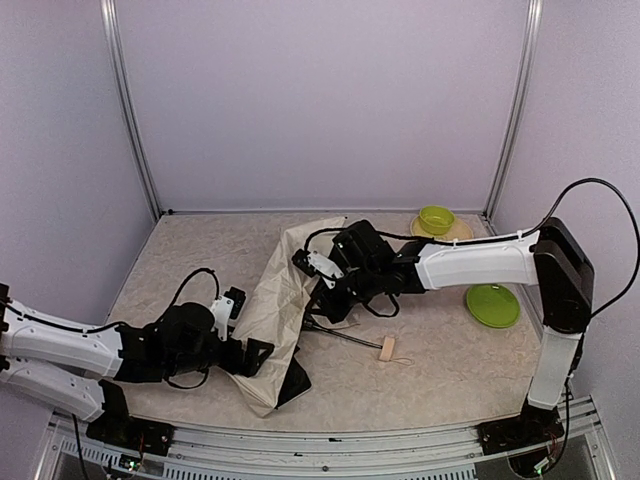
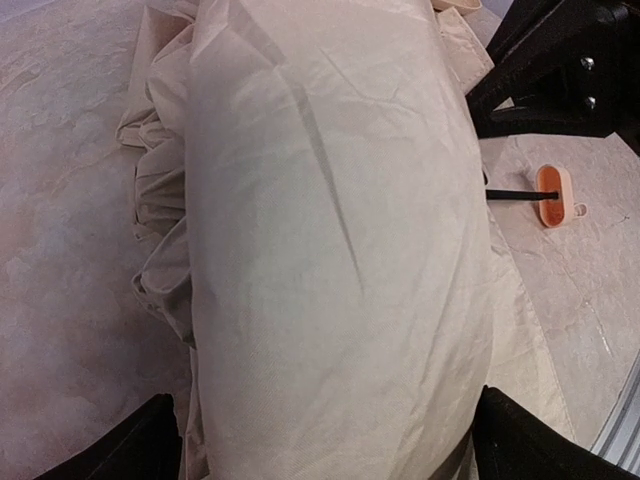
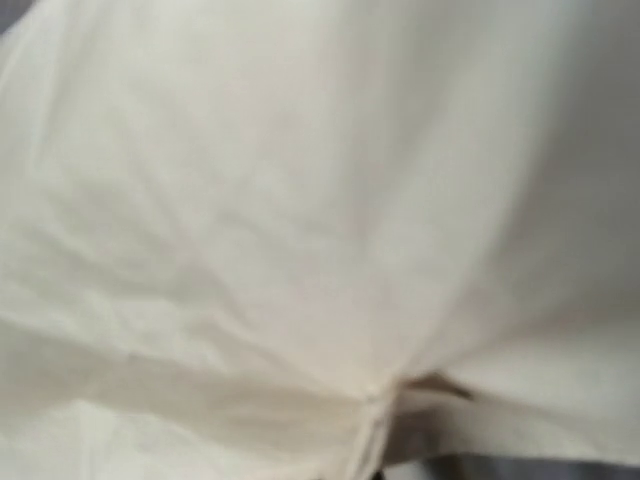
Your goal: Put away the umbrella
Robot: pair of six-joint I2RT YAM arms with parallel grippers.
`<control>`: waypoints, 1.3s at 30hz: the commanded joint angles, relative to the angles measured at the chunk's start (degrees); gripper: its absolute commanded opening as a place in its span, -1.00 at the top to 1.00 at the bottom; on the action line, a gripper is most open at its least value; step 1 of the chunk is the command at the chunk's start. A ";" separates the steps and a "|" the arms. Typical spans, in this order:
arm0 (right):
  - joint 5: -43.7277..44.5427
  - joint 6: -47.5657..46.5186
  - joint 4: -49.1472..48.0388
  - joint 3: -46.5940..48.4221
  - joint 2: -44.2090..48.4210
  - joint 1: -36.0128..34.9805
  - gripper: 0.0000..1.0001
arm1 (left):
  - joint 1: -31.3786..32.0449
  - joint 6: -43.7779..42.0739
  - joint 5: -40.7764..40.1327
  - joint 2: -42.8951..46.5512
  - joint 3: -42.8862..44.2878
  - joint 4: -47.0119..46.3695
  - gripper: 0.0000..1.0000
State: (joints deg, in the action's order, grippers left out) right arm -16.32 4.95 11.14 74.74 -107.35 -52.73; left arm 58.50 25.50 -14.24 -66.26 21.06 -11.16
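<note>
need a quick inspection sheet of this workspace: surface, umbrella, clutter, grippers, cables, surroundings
surface: beige marbled tabletop
job's things: umbrella lies collapsed, its cream fabric bunched; a thin black shaft runs to the beige handle, which rests on the table
clutter: green bowl on a tan plate at the back right; green plate nearer
grippers: left gripper open, fingers either side of the fabric; right gripper against the fabric, shut on a pinch of it
cables: left arm cable and right arm cable, both black loops
surroundings: pale walls, metal frame posts
</note>
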 commanded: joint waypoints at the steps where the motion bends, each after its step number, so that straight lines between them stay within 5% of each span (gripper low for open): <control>1: -0.41 -0.24 4.39 3.44 -1.56 -2.20 1.00 | -0.61 0.33 -0.23 0.18 -1.11 -1.38 -0.98; 10: 10.26 0.24 23.53 13.85 -0.79 -7.73 1.00 | -2.95 1.39 1.58 -6.35 -1.73 -4.74 -0.97; 19: 7.98 2.36 30.63 17.28 2.89 -10.29 1.00 | -3.04 0.00 3.15 -8.49 -2.26 -8.82 -0.92; 28: -6.04 8.46 12.16 9.05 2.15 -13.55 0.44 | -3.29 -0.68 2.12 -10.74 -2.48 -10.24 -0.92; 39: -1.55 11.36 5.77 4.66 4.58 -13.79 0.40 | -6.15 0.55 3.98 -11.63 -4.18 -11.87 -0.92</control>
State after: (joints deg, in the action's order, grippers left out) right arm -20.10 14.79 20.78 81.56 -106.45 -66.37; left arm 54.11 25.63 -11.16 -77.43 17.63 -21.47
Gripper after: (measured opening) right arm 0.294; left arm 0.962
